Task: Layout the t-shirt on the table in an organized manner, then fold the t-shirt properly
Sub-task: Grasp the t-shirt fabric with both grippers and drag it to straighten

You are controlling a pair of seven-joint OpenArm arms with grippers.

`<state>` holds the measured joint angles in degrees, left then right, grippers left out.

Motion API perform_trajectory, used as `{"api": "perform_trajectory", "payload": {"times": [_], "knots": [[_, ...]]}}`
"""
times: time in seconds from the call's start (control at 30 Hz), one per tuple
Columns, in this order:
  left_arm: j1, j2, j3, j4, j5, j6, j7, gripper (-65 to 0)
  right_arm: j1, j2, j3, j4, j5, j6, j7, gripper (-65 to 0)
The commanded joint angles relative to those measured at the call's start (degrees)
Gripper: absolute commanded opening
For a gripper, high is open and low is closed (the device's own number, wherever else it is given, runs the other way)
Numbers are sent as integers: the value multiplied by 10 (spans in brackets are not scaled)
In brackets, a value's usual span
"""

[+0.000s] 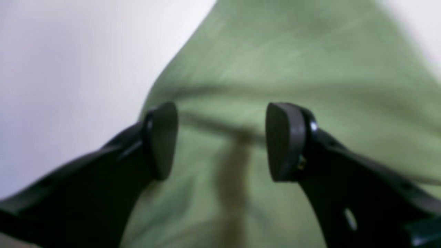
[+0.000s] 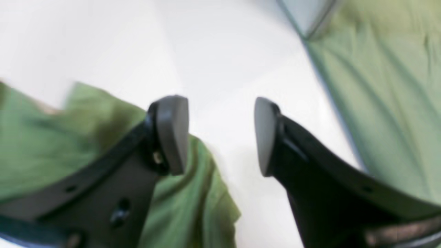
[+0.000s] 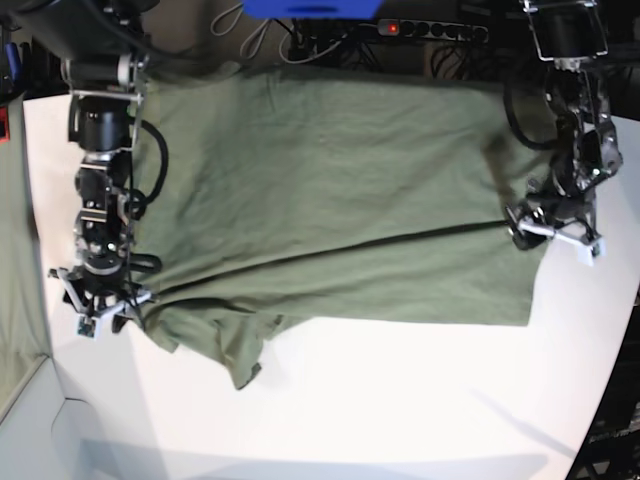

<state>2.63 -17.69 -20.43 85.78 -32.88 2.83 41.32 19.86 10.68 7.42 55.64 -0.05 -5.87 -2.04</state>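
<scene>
Left wrist view: the left gripper (image 1: 220,141) stands with its jaws spread wide and nothing between them. Its two dark pads (image 1: 162,139) hang over the t-shirt (image 1: 282,69), and whether they touch the cloth cannot be told. The olive fabric fills most of the view beneath the jaws, with a dark seam or fold line running across and another running down between the fingers. The white table (image 1: 69,69) shows to the left of the shirt's slanting edge.

Right wrist view: the right gripper (image 2: 220,134) also has its jaws apart and empty, with bare table (image 2: 213,51) seen in the gap. A rumpled part of the t-shirt (image 2: 193,193) lies under and behind the left-hand finger, and smoother green cloth (image 2: 386,96) spreads on the far right. The picture is blurred.

Base view: the t-shirt (image 3: 330,200) lies spread across the upper part of the table (image 3: 400,400), one lower corner bunched and folded below its left side. The right gripper (image 3: 98,300) points down at the shirt's left edge, its arm reaching down from the top. The left gripper (image 3: 555,230) sits at the shirt's right edge, its arm bent. A greenish-grey cloth strip (image 3: 15,250) lies left of the shirt, and cables and a power strip (image 3: 430,28) run above it.
</scene>
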Motion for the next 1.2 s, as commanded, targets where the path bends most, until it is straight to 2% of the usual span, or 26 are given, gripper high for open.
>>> {"api": "perform_trajectory", "payload": {"times": [0.0,0.1,0.2,0.43,0.5,0.67,0.83,0.93,1.0,1.1,1.17], "knots": [[-18,-11,-3,31,-2,-3,-15,-255,9,5,-3,26,-3,-2,18,-341],[-46,-6,-2,58,-2,-3,-15,-255,-10,2,-10,52,-3,-2,18,-341],[-90,11,-1,36,8,-3,-12,-255,-25,-1,-10,54,-3,-2,18,-341],[-221,21,105,-193,90,-3,-25,-256,-51,3,-10,54,-3,-2,18,-341],[-245,21,132,-253,109,-3,-60,-256,-53,4,-8,54,-3,-2,18,-341],[-293,18,177,-410,138,-3,-203,-256,-54,18,-6,52,-3,-2,18,-341],[-345,7,182,-599,174,-3,-346,-256,-70,33,-6,54,-3,-2,18,-341],[-357,4,183,-643,189,-3,-414,-256,-72,35,-5,52,-3,-2,18,-341],[-361,4,183,-646,204,-3,-432,-256,-76,35,-6,54,-3,-2,18,-340],[-363,4,182,-625,212,-3,-431,-256,-76,33,-8,55,-3,-1,18,-340],[-361,4,181,-603,209,-3,-431,-256,-73,30,-8,55,-3,21,18,-340]]}}
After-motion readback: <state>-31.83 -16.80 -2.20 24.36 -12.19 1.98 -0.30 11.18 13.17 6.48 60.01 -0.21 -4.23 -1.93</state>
